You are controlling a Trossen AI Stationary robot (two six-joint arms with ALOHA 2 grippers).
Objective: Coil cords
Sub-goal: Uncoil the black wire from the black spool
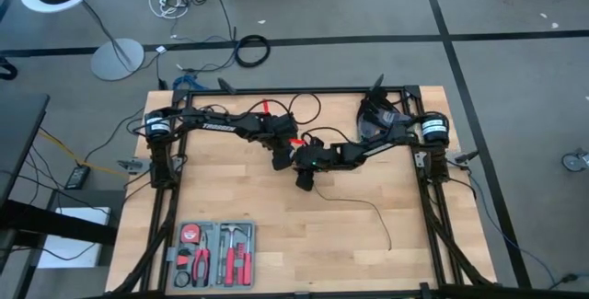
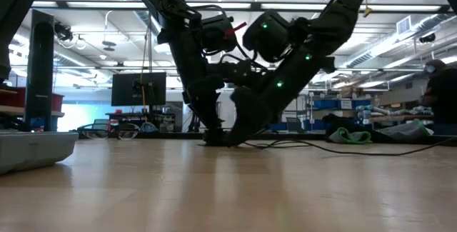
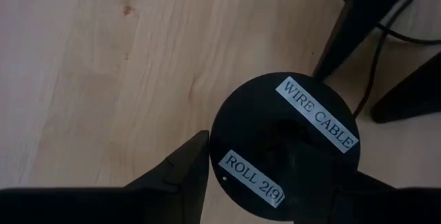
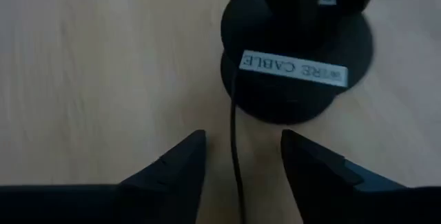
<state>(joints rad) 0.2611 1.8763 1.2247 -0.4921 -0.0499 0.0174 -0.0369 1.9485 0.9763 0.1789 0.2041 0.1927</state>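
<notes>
Wooden counter (image 1: 368,244) lying under both arms | spool (image 3: 284,145) labelled WIRE CABLE sitting flat at counter middle, left tool (image 3: 272,176) gripping it | cord (image 4: 234,148) running from spool between open fingers of right tool (image 4: 238,158), trailing toward counter's front | cord's far end hard to make out | toolbox (image 1: 213,255) near front-left corner.

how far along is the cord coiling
Partly done. The spool, labelled wire cable, sits on the table with the left pincer around it. The right pincer is open astride the thin cord beside the spool. Left: a loose tail of cord trails across the table unwound.
</notes>
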